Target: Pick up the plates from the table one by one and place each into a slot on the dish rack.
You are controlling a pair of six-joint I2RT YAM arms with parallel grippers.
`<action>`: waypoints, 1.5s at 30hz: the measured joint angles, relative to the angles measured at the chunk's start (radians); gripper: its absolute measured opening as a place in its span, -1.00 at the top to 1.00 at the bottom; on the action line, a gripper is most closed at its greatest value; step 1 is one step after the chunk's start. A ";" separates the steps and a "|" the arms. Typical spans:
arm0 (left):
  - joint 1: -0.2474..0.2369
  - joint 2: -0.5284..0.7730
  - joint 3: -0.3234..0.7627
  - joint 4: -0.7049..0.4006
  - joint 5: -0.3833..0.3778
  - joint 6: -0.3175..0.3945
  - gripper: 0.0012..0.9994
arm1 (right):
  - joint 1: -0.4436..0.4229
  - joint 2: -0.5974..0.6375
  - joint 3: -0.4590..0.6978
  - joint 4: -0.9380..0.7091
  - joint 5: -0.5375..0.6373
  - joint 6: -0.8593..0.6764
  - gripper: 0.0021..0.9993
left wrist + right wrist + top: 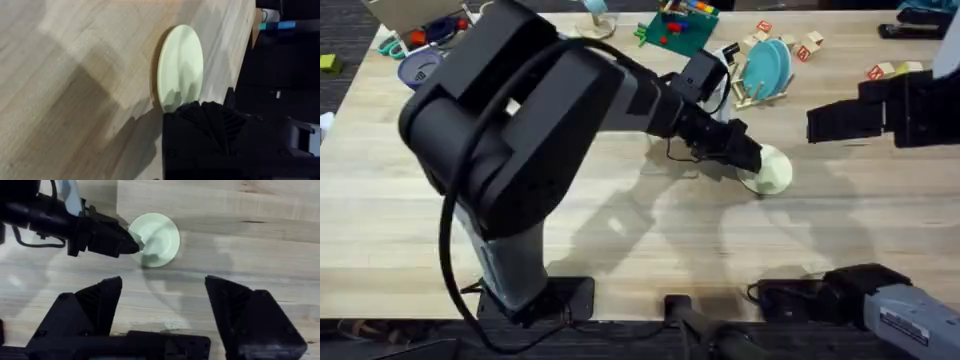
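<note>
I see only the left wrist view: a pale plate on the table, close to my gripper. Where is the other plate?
Observer: The blue plate stands in the dish rack, at the far side of the table.
Operator: Is the right arm in my way?
Observer: No. The right gripper is open and apart from the cream plate.
Operator: Where is my gripper at the plate?
Observer: The left gripper is at the plate's left rim in the overhead view.

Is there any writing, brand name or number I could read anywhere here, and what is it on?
None can be read.
White label on the grey right arm base: dark print, too blurred to read.
Small wooden toy blocks with red marks beside the light-wood dish rack: marks too small to read.
</note>
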 joint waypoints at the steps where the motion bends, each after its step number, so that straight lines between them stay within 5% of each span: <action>1: 0.000 0.002 0.000 0.006 0.000 -0.001 0.91 | 0.000 0.000 0.000 0.000 0.000 0.000 -0.99; 36: 0.000 0.066 0.000 0.070 -0.004 -0.086 0.92 | -0.005 0.000 0.000 -0.004 0.000 -0.003 -0.99; 45: -0.002 0.066 0.002 0.073 -0.016 -0.087 0.92 | -0.200 0.000 0.000 0.042 -0.113 -0.032 -0.99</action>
